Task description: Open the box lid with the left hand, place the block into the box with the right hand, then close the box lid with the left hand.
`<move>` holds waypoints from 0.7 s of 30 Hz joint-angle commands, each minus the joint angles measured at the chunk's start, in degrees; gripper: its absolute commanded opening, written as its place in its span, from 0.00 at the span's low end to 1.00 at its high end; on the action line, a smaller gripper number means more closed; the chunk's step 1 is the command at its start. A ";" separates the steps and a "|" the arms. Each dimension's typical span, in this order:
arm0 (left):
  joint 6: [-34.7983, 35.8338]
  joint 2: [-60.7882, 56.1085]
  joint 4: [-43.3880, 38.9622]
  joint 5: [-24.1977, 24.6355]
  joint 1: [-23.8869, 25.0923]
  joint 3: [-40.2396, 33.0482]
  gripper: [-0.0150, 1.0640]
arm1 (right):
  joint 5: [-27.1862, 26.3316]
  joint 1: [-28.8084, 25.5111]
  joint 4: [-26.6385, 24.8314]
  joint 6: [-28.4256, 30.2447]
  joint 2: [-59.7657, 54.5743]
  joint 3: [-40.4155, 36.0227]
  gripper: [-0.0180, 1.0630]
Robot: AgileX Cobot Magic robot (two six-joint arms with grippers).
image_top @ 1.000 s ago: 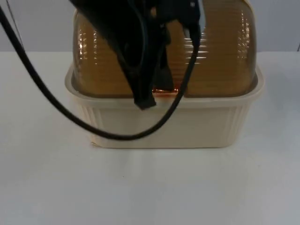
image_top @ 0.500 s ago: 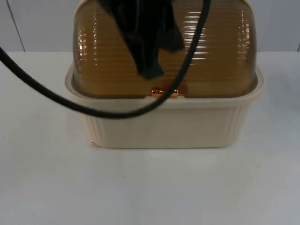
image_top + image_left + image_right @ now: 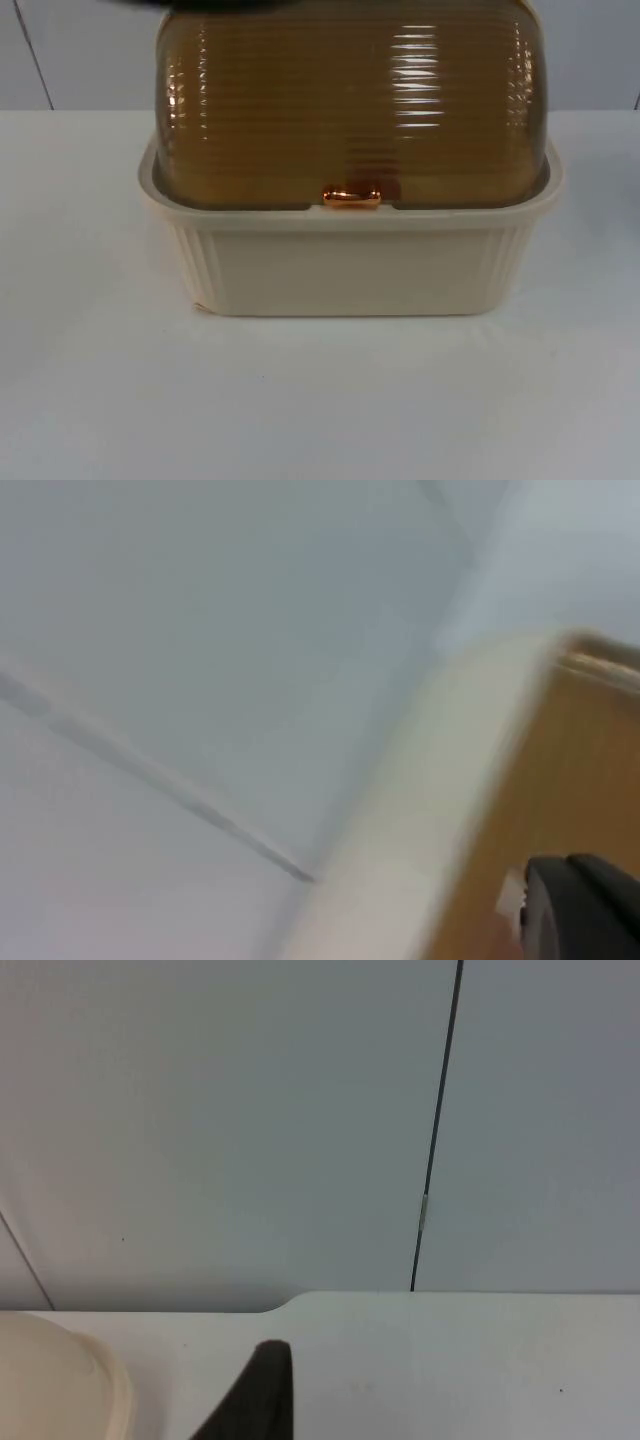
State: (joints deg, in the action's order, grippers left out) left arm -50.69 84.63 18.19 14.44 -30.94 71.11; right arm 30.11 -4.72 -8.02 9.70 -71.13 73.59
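Observation:
A cream box (image 3: 350, 265) stands at the middle of the white table. Its ribbed amber domed lid (image 3: 350, 110) is down on the rim. A small copper handle (image 3: 351, 197) sits at the lid's front edge, with nothing touching it. My left gripper (image 3: 580, 910) is raised high, well clear of the cream rim (image 3: 420, 820) and the amber lid (image 3: 560, 780); this view is blurred by motion. My right gripper (image 3: 258, 1392) waits off to the side above the table, with a rounded corner of the box (image 3: 60, 1380) near it.
White table top (image 3: 320, 400) stretches in front of the box and to both its sides. The grey partition wall (image 3: 250, 1120) with a dark vertical seam (image 3: 435, 1130) rises behind the table's far edge.
My left arm, which hung over the lid's front by the copper handle, has risen and drawn back out of the top view. The lid stays down.

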 commanded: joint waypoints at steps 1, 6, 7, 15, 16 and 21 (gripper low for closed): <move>5.04 -2.54 0.77 -3.97 2.08 0.00 0.01 | -0.48 0.14 -0.14 0.22 0.77 -0.09 0.99; 14.89 -6.50 0.89 -9.04 9.43 0.00 0.01 | -0.48 0.14 -0.14 0.22 0.77 -0.09 0.99; 18.21 -7.28 0.89 -9.57 12.01 0.00 0.01 | -0.48 0.14 -0.26 0.22 0.77 -0.09 0.99; 37.54 -8.36 0.89 -4.87 29.36 -0.13 0.01 | -0.48 0.14 -0.26 0.22 0.77 -0.09 0.99; 37.54 -8.09 0.89 -4.26 30.18 -0.13 0.01 | -0.48 0.14 -0.98 0.22 0.77 -0.09 0.99; 37.54 -7.83 0.22 0.36 33.32 -1.13 0.01 | -0.48 0.14 -1.39 0.22 0.77 -0.09 0.99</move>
State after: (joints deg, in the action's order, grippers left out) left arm -13.85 76.85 17.98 13.94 2.23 70.19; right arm 30.11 -4.72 -9.06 9.70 -71.13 73.59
